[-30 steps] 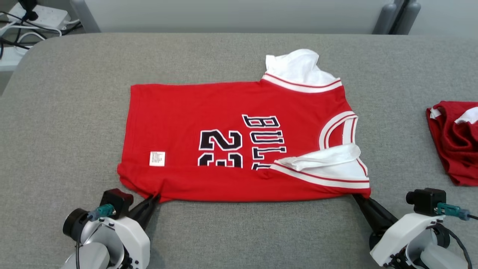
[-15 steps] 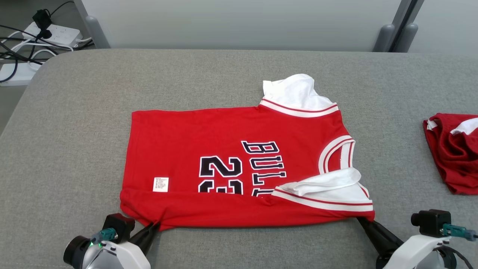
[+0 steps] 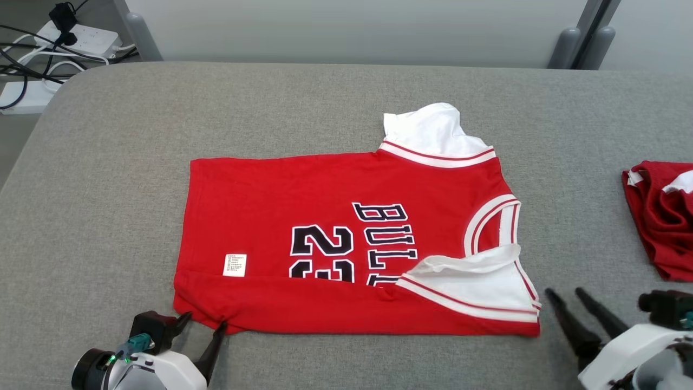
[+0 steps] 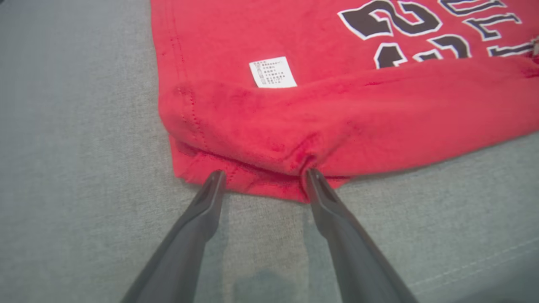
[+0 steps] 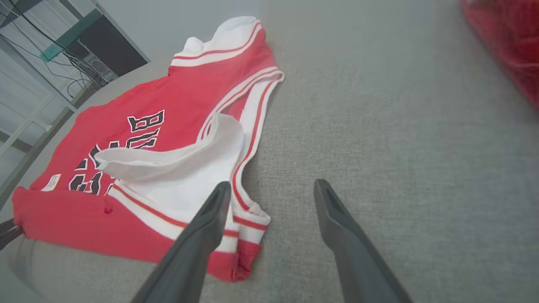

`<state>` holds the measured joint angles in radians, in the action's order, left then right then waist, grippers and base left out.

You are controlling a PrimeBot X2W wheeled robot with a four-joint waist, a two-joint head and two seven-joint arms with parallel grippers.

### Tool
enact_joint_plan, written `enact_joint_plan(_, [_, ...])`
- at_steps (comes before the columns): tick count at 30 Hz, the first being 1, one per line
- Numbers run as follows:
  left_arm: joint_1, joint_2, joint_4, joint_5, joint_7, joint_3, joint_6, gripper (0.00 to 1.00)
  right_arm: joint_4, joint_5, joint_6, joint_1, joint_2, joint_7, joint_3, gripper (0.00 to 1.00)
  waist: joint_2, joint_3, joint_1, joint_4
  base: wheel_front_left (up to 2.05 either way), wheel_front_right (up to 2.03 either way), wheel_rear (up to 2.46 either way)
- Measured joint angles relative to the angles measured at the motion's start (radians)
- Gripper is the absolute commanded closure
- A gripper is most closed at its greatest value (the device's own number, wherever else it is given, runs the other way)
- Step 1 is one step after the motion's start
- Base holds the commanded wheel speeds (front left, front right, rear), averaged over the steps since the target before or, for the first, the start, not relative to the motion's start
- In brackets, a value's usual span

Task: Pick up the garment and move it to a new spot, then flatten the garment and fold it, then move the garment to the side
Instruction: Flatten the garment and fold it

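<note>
Now left gripper (image 4: 264,173) and right gripper (image 5: 273,185) stand spread and empty beside the jersey (image 3: 325,195), so its folded near edge lies flat on the table (image 3: 108,162).

You can't read the care label (image 3: 234,265) on the jersey (image 3: 270,195): its print is too small. The jersey's folded-over near edge hides the lower part of the number (image 3: 322,249) and the end of the lettering (image 3: 385,238). The second red garment (image 3: 660,216) is cut off by the head view's right edge, and it's a blur in the right wrist view's top corner.
</note>
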<state>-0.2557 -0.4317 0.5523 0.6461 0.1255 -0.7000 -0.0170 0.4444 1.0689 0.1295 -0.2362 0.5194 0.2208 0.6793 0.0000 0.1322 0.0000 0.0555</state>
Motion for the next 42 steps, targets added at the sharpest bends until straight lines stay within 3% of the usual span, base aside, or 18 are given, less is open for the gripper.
enact_joint_plan(7, [0.008, -0.027, -0.091, -0.003, 0.008, 0.039, -0.115, 0.00, 0.021, -0.077, 0.000, -0.002, 0.013, 0.019, -0.150, 0.00, 0.0001, 0.009, 0.0000, 0.005, 0.00, 0.00, 0.00])
enact_joint_plan(11, [0.008, -0.046, -0.186, -0.016, 0.015, 0.070, -0.199, 0.00, 0.017, -0.160, 0.000, -0.016, -0.018, 0.023, -0.218, 0.00, 0.0000, 0.014, 0.0001, 0.003, 0.00, 0.00, 0.00])
enact_joint_plan(16, [-0.002, -0.059, -0.224, -0.021, 0.026, 0.087, -0.210, 0.00, 0.013, -0.242, 0.000, -0.073, -0.063, 0.026, -0.249, 0.00, 0.0001, 0.031, 0.0001, 0.001, 0.00, 0.00, 0.00])
enact_joint_plan(21, [-0.054, -0.056, -0.219, -0.022, 0.038, 0.087, -0.187, 0.00, 0.014, -0.309, 0.000, -0.147, -0.094, 0.026, -0.263, 0.00, 0.0000, 0.055, 0.0001, -0.005, 0.00, 0.00, 0.00])
enact_joint_plan(29, [-0.205, -0.042, -0.151, -0.031, 0.044, 0.085, -0.110, 0.00, 0.027, -0.398, 0.000, -0.292, -0.141, -0.002, -0.273, 0.00, 0.0000, 0.125, 0.0001, -0.015, 0.00, 0.00, 0.00])
enact_joint_plan(38, [-0.421, -0.058, 0.002, -0.027, 0.018, 0.084, 0.050, 0.00, 0.047, -0.456, 0.000, -0.464, -0.170, -0.027, -0.269, 0.00, 0.0000, 0.239, 0.0001, -0.025, 0.00, 0.00, 0.00])
enact_joint_plan(42, [-0.522, -0.093, 0.067, -0.021, -0.013, 0.085, 0.101, 0.00, 0.045, -0.463, 0.000, -0.499, -0.185, -0.027, -0.250, 0.00, 0.0000, 0.292, 0.0001, -0.033, 0.00, 0.00, 0.00])
